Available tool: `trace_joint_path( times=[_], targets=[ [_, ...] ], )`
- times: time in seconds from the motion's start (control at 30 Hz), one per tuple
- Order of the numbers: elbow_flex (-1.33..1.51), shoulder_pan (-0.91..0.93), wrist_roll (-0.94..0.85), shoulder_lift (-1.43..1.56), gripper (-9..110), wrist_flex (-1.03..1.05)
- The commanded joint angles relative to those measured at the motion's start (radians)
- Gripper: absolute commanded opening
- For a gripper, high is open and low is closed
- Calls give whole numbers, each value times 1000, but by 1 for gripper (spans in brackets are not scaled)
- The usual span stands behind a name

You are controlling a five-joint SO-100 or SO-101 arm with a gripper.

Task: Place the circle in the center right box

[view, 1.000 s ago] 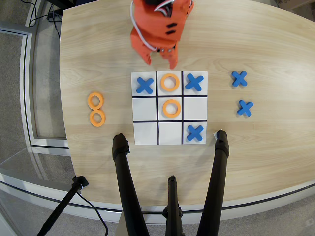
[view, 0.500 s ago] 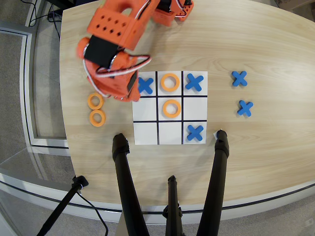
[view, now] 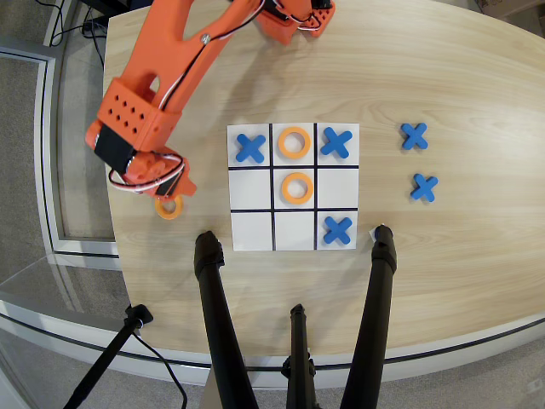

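In the middle of the frame, on the light wooden table [view: 443, 85], lies a white board [view: 294, 187] divided by black lines into nine boxes. In the top row, the left box holds a blue cross [view: 250, 148], the middle box holds an orange ring [view: 294, 142], and the right box holds another blue cross [view: 335, 143]. In the centre row, only the middle box is filled, with a second orange ring [view: 296, 187]; the boxes on its left and on its right are bare white. In the bottom row, the right box holds a third blue cross [view: 338, 229], and the other two boxes are bare.

To the right of the board, two spare blue crosses [view: 415, 136] [view: 424, 187] lie on the wood, one above the other.

At the left of the frame, well apart from the board, a third orange ring, the circle [view: 169, 207], lies on the table. The orange arm [view: 183, 55] comes down from the upper edge, and its gripper [view: 170, 194] is just over this circle, partly covering it. I cannot tell if the pincer is open or closed on it, because the wrist hides the fingers.

At the bottom of the frame stand the black legs of a tripod [view: 297, 341].
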Motion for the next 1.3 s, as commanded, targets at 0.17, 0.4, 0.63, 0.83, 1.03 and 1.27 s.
trace_joint_path(
  times=[0.17, 0.4, 0.63, 0.83, 1.03, 1.27],
  targets=[
    [-98, 28, -14, -106, 23, -31],
    [-101, 31, -23, -144, 23, -58],
    [-130, 37, -26, -192, 23, -91],
    [-138, 43, -34, -219, 23, -100],
    [-138, 46, -41, -241, 23, -103],
    [-133, 49, -43, -256, 23, -104]
  ],
)
